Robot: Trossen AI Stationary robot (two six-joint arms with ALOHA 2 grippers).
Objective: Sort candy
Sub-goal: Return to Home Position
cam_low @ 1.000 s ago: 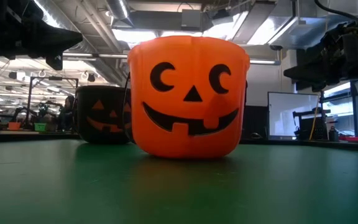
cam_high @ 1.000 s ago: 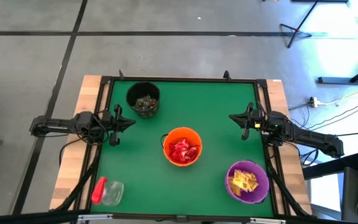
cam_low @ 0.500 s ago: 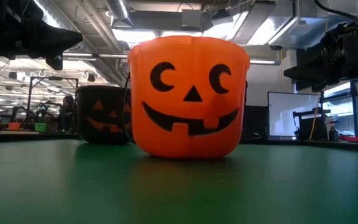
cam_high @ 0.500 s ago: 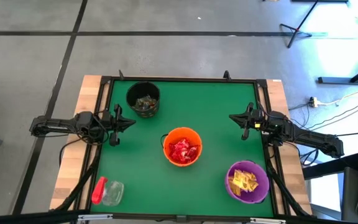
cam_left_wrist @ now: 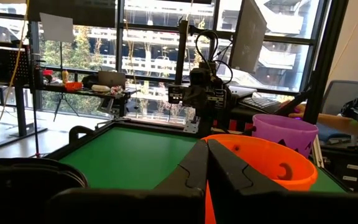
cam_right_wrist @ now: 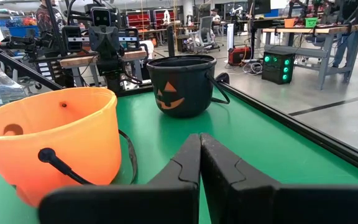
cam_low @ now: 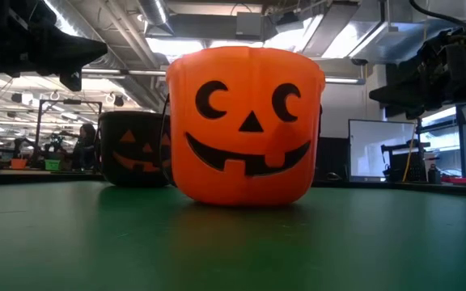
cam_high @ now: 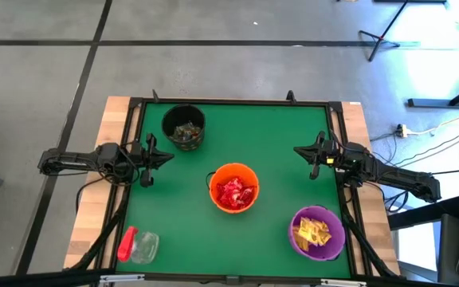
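Candy lies in three pumpkin buckets on the green table: red pieces (cam_high: 233, 194) in the orange bucket (cam_high: 233, 188) at the middle, yellow pieces (cam_high: 312, 232) in the purple bucket (cam_high: 318, 233) at the near right, dark greenish pieces (cam_high: 186, 130) in the black bucket (cam_high: 184, 126) at the far left. My left gripper (cam_high: 170, 156) hovers shut at the table's left edge, pointing level toward the right. My right gripper (cam_high: 297, 149) hovers shut at the right edge, pointing level toward the left. Both hold nothing.
A clear jar with a red cap (cam_high: 138, 245) lies on its side at the near left corner. A black frame (cam_high: 229, 102) runs round the table. Bare green surface (cam_high: 253, 135) lies between the buckets and both grippers.
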